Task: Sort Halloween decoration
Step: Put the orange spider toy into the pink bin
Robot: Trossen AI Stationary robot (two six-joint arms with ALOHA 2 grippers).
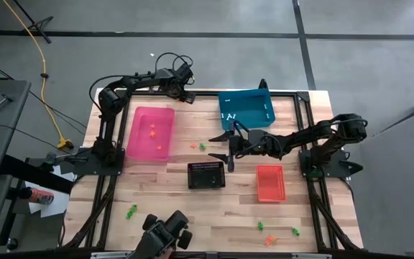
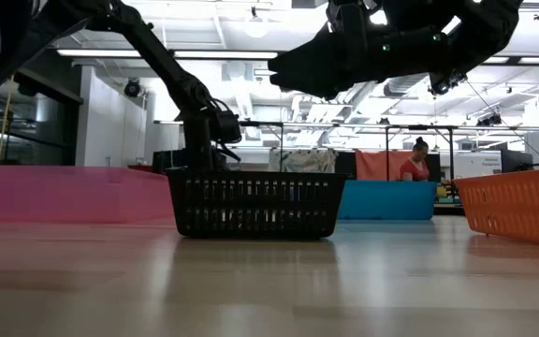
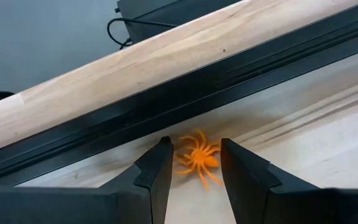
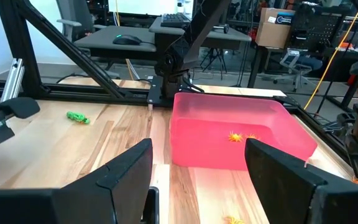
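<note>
**High view: left hand over an orange spider at the far edge, right hand spread at mid-surface**

High view first, from the left edge across. Green trinkets (image 1: 131, 211) lie near the front left corner of the surface (image 1: 164, 194). A pink bin (image 1: 150, 133) sits toward the left edge with orange trinkets (image 1: 153, 132) inside it. At the far edge, just past the pink bin's far corner, the left hand (image 1: 185, 94) reaches down; the left wrist view shows its fingers (image 3: 157, 171) parted on either side of an orange spider (image 3: 197, 158) that lies on the surface beside the black frame rail. The fingers stand close to the spider's legs, but I cannot tell whether they touch it.

Near the middle, an orange and a green trinket (image 1: 198, 145) lie between the pink bin and the right hand (image 1: 224, 147), which hangs above the surface with its fingers released and spread wide, holding nothing. A black basket (image 1: 206, 175) stands just in front of it. A blue bin (image 1: 246, 108) sits at the far edge, a red bin (image 1: 270, 183) toward the right edge. More green and orange trinkets (image 1: 270, 235) lie near the front right corner.
</note>
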